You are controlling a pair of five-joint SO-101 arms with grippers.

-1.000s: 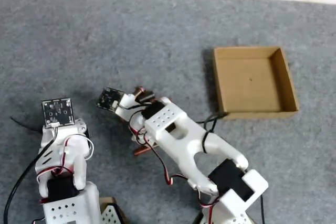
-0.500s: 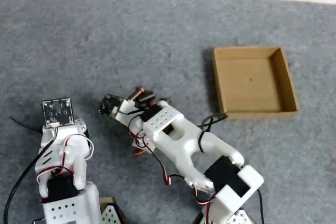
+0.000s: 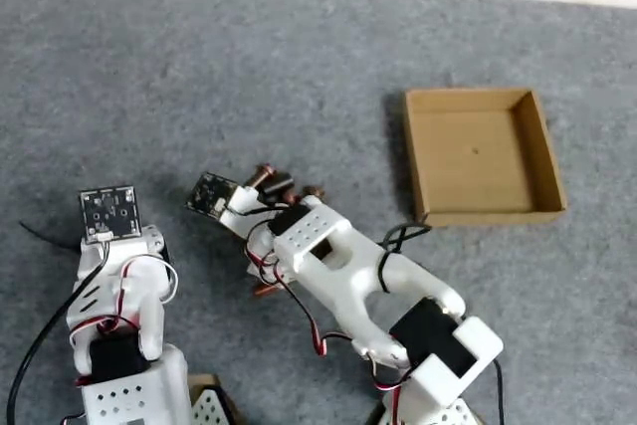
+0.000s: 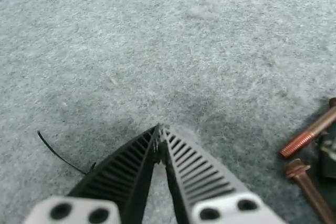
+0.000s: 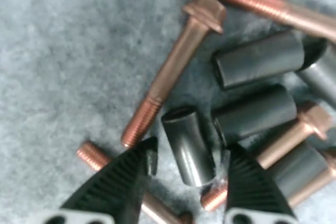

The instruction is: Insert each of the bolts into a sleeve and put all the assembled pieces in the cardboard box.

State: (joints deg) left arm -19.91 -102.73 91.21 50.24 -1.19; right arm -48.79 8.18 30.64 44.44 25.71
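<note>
Several copper bolts and dark grey sleeves lie in a loose pile (image 3: 274, 184) on the grey carpet, left of the cardboard box (image 3: 542, 151). My right gripper (image 5: 191, 150) hangs open just above the pile, with one dark sleeve (image 5: 185, 140) standing between its fingers, apart from both. A long flanged bolt (image 5: 176, 66) lies beside that sleeve, and two more sleeves (image 5: 260, 59) (image 5: 254, 114) lie past it. My left gripper (image 4: 159, 129) is shut and holds nothing, low over bare carpet. Two bolts (image 4: 307, 137) (image 4: 310, 187) lie off to its side.
The box is open-topped and holds nothing. One bolt (image 3: 267, 289) lies apart from the pile, beside the right arm's white body (image 3: 328, 256). The left arm (image 3: 119, 286) stands at the near left. Bare carpet spreads across the far and left parts of the table.
The right arm has shifted slightly over the pile, its wrist first dipping toward the near side and then edging back. The left arm has not moved.
</note>
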